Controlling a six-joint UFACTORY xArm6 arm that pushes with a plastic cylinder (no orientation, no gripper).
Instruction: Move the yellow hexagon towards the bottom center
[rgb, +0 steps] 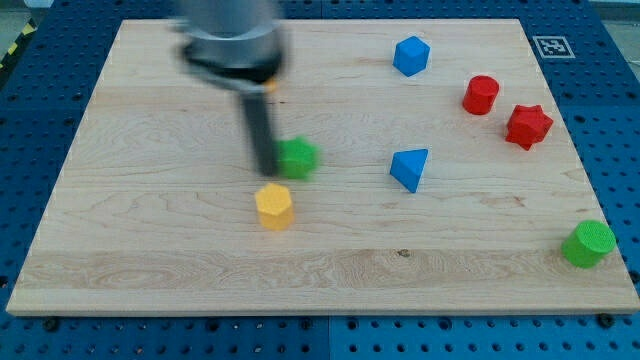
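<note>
**Yellow hexagon short of the bottom edge, push barely begun**

Going from the view's left: that side of the wooden board (120, 200) carries no blocks. Left of centre, my tip (265, 170) comes down blurred from the top edge and ends just above the yellow hexagon (273, 206), close to it; whether they touch I cannot tell. There is no claw on this arm, only the rod, so nothing is being held. Just beside the tip on its right sits a green block (298, 157), its shape smeared. A small orange scrap shows behind the rod near the top; too hidden to name.

Further right stand a blue cube (411, 55) near the top edge and a blue triangular block (409, 168) mid-board. Then a red cylinder (480, 94), a red star (528, 126), and a green cylinder (588, 244) by the bottom right corner.

As I judge it, the hexagon lies roughly mid-height and a little left of centre. Most of the travel toward the bottom edge's middle remains, down and slightly right.
</note>
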